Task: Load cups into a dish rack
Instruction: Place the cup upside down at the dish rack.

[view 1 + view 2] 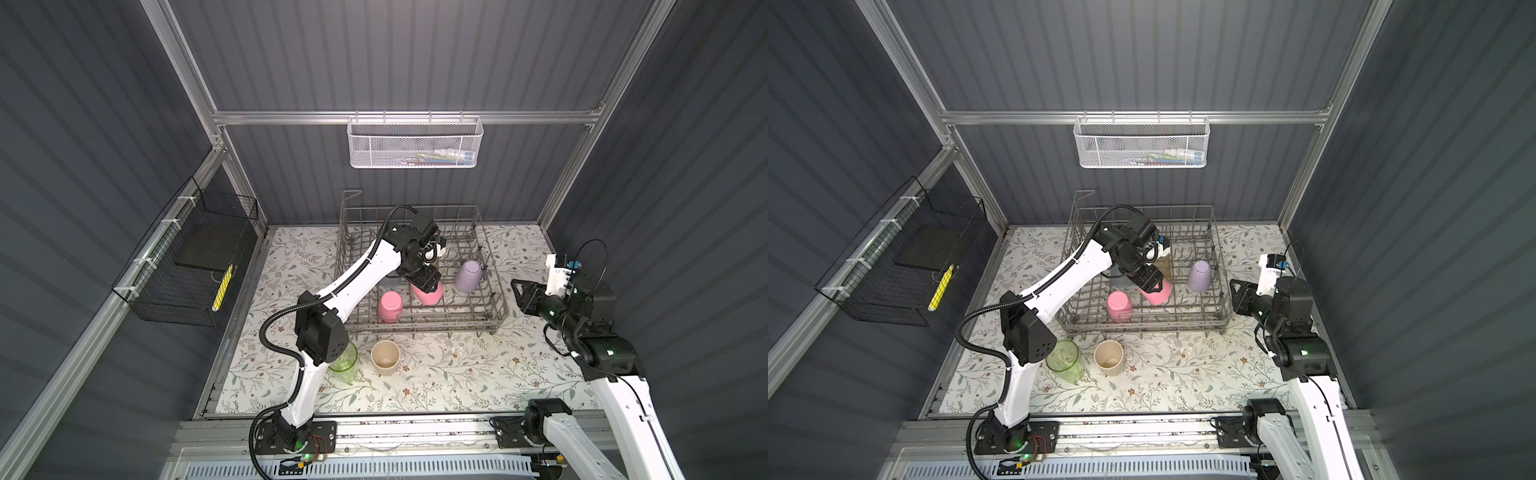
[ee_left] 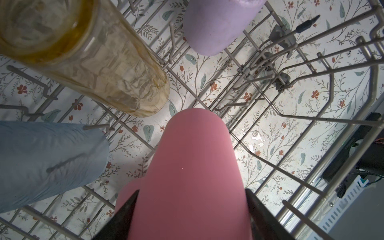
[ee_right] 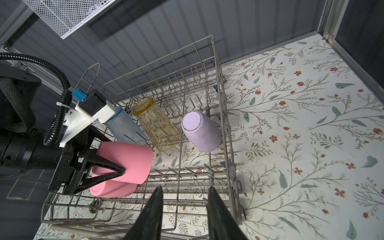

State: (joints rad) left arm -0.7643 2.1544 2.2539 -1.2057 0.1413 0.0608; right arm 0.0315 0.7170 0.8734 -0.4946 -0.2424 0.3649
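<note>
**Letting the pink cup down among the tines**

My left jaws are closed around the held pink cup [image 2: 193, 166], spread to its width, with my fingers [image 2: 122, 214] on opposite sides of its wall. The cup sits tilted inside the dish rack [image 1: 415, 328], its far end aimed at the wire floor near the middle. I cannot tell whether it touches the wires. My right jaws hang partly open and empty just outside the rack's right wall, clear of this work.

The step in hand, as I judge it, is the release. Neighbours crowd the spot. The second pink cup [image 1: 390, 306] is just beside it toward the front. The blue cup [image 3: 124, 126] and amber cup [image 3: 155, 124] lean behind it, and the lavender cup [image 1: 468, 276] stands apart to the right.

To do this well I should lower the far end straight between two rows of tines, so it seats on wire and does not perch on a tine tip. I must not swing sideways into the second pink cup. Then I should open slowly, only a little past the cup's width, and draw out along the line of my wrist. A smooth, light cup could tip if I let go while it hangs tilted.

The green cup [image 1: 344, 365] and beige cup [image 1: 385, 357] stand upright on the worktop [image 1: 457, 374] in front of the rack.
</note>
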